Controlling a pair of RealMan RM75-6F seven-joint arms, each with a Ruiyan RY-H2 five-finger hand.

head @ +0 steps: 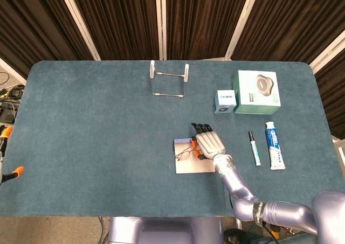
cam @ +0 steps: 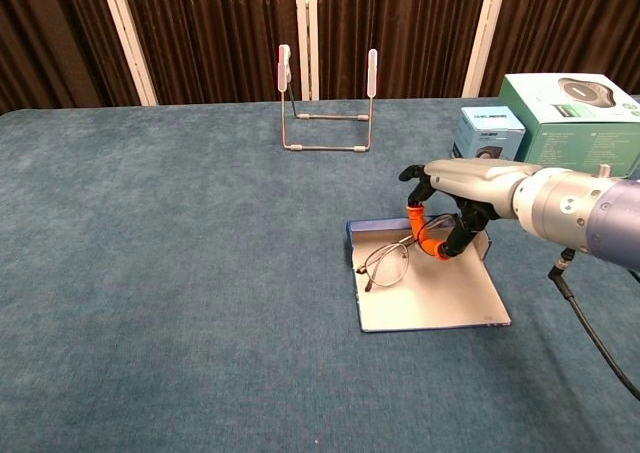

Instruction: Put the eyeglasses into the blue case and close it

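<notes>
Tabletop in teal cloth carries everything. Landmark is the blue case, lying open and flat, pale lining up, low back wall on its far edge.

Right arm comes in from the near edge, to the right of the case. Green box sits well beyond the case, off to the right; small blue box just beside it on the left. Wire stand stands far beyond the case, a bit to the left, with two upright posts.

Right hand hangs over the far right part of the case, palm down, fingers curled, orange-tipped fingers pinching the eyeglasses at their right end. The eyeglasses are over the far half of the case lining, tilted, left lens low near the lining; cannot tell whether they touch it. Case lid is not closed.

Toothpaste tube lies right of the case, well apart. Marker pen lies between the case and the tube, pointing away from the near edge.

Left hand shows only as orange-tipped bits at the frame's edge, far left of the case; cannot tell how its fingers lie.
</notes>
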